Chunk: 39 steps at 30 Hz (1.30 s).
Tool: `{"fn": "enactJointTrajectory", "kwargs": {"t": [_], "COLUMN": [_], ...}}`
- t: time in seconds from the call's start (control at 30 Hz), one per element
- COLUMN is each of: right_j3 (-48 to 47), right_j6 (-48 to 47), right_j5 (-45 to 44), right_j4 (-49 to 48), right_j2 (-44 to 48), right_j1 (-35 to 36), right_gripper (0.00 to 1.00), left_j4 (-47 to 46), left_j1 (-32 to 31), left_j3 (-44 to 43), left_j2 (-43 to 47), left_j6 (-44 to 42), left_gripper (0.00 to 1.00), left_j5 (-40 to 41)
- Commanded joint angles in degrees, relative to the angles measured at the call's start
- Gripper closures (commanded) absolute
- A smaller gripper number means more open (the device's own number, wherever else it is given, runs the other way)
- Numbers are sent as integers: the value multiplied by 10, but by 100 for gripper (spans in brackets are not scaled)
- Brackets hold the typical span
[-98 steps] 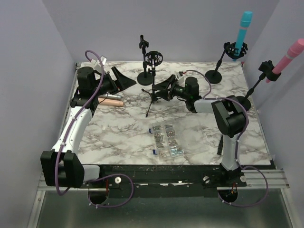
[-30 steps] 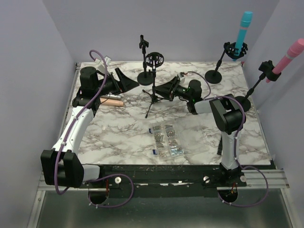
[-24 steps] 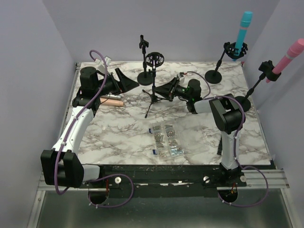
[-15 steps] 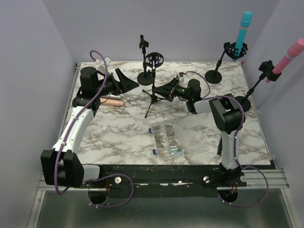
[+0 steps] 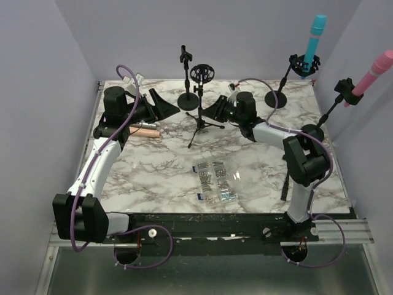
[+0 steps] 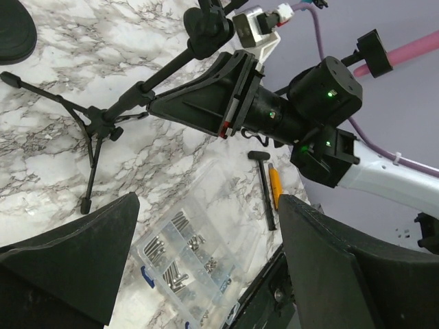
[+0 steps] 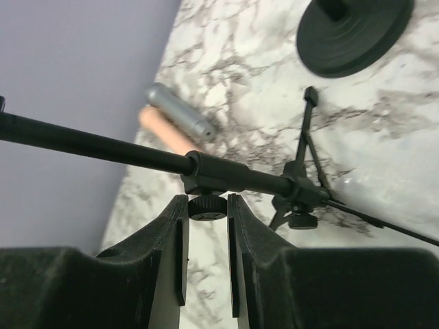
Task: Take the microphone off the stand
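The marble table (image 5: 153, 172) is carrying it all. The left gripper (image 5: 161, 104) is hovering over it with jaws wide apart, holding nothing. The right gripper (image 7: 207, 203) is pinching tight on the small knob (image 7: 207, 208) of the tripod stand (image 7: 103, 147), whose mount looks empty. A peach mic and a silver mic (image 5: 144, 129) are lying flat beside the left arm, while a cyan mic (image 5: 314, 37) and a pink mic (image 5: 373, 74) are sitting in stands at the back right. The risk is that the pinch sits off-centre on a light tripod, so any pull could tip it into the round-base stand (image 5: 186, 102) nearby.
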<state>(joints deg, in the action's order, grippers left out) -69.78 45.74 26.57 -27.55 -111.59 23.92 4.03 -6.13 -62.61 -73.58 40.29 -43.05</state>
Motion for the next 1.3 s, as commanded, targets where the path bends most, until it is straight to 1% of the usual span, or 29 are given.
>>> {"fn": "enactJointTrajectory", "kwargs": {"t": [0.0, 0.13, 0.27, 0.37, 0.47, 0.53, 0.77, 0.87, 0.9, 0.93, 0.97, 1.0, 1.03, 1.07, 1.13, 1.17, 1.2, 1.23, 1.27], "right_j3": [16, 14, 14, 25, 28, 27, 25, 29, 32, 32, 31, 27, 24, 21, 16, 14, 10, 9, 12], "right_j6": [-199, -316, -430, -501, -598, -675, -972, -1103, -1140, -1157, -1159, -1147, -1113, -1065, -950, -890, -819, -767, -711], "right_j5": [-227, -428, -613, -687, -767, -808, -852, -873, -876, -877, -881, -886, -890, -889, -875, -857, -835, -818, -797], "right_j4": [163, 178, 146, 102, 44, -3, -180, -325, -363, -393, -397, -382, -351, -295, -165, -88, -28, 34, 73], "right_j2": [21, 41, 35, 29, 11, -7, -59, -87, -94, -98, -96, -92, -82, -70, -34, -13, 4, 24, 46], "right_j1": [28, 89, 153, 179, 204, 218, 251, 257, 261, 263, 265, 268, 270, 272, 275, 276, 276, 276, 276], "right_gripper": [100, 100, 99, 99, 99, 99, 99, 99, 97, 93, 87, 74, 64, 49, 26, 19, 15, 12, 10], "left_j4": [1, 3, 3, 4, 10, 10, 14, 15, 15, 16, 16, 16, 16, 16, 16, 16, 16, 15, 15], "left_j1": [-4, -6, -9, -10, -10, -10, -10, -10, -9, -10, -10, -10, -10, -10, -10, -11, -10, -10, -10], "left_j3": [-7, -7, -8, -8, -11, -11, -13, -15, -15, -15, -15, -16, -15, -16, -15, -15, -16, -16, -15], "left_j2": [5, -1, -6, -7, -8, -9, -9, -11, -11, -12, -13, -13, -14, -14, -14, -15, -15, -15, -16], "left_j6": [-10, -12, -12, -13, -16, -15, -17, -17, -18, -18, -18, -18, -19, -19, -18, -17, -17, -17, -17], "left_gripper": [17, 17, 17, 17, 17, 17, 17, 17, 17, 17, 17, 17, 17, 17, 17, 17, 17, 17, 17], "left_j5": [9, 12, 10, 12, 12, 11, 14, 13, 13, 12, 13, 13, 12, 12, 12, 12, 11, 11, 10]}}
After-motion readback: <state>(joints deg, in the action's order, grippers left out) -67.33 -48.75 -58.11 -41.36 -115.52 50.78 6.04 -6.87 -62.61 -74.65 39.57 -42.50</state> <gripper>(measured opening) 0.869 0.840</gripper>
